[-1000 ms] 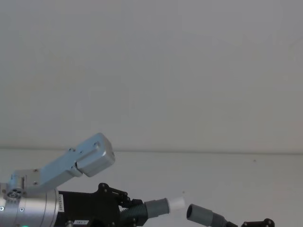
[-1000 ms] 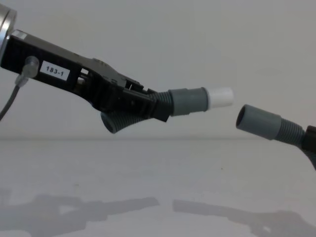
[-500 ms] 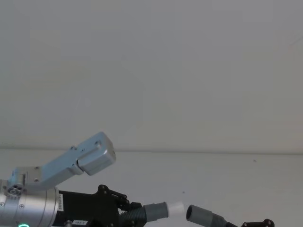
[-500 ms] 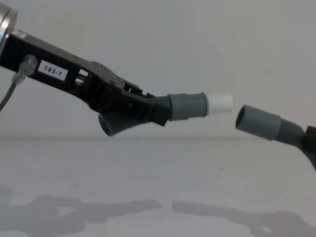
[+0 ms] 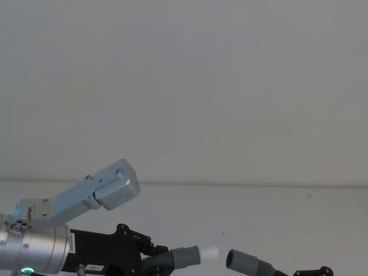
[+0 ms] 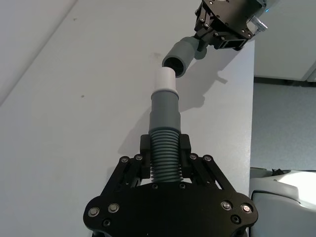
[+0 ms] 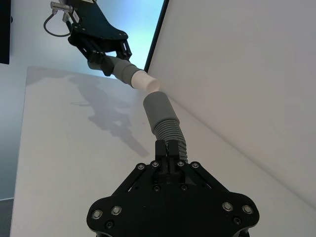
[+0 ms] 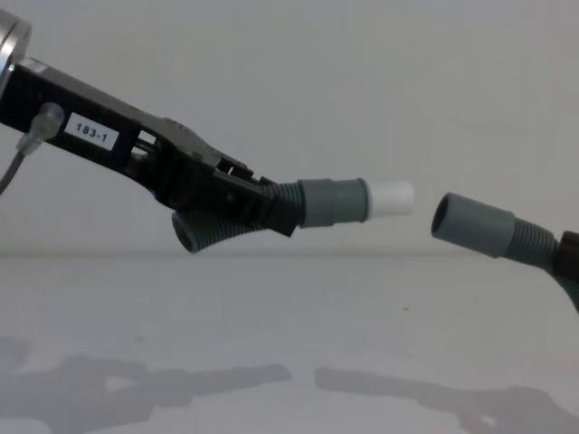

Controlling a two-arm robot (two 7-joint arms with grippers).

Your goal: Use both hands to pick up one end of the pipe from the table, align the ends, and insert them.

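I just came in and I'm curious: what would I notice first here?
The left black plastic pincer holds a short dark-grey ribbed plastic tube tipped with a narrow white stub, up in the air above the plain white table. Facing it, the right black pincer holds a matching tube with a hollow grey mouth; a small gap separates stub and mouth.

Plain pale grey wall (image 5: 184,86) behind.

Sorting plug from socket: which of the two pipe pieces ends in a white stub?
The left piece, held by the left gripper: it ends in a white stub. The right piece, in the right gripper, ends in a hollow grey mouth.
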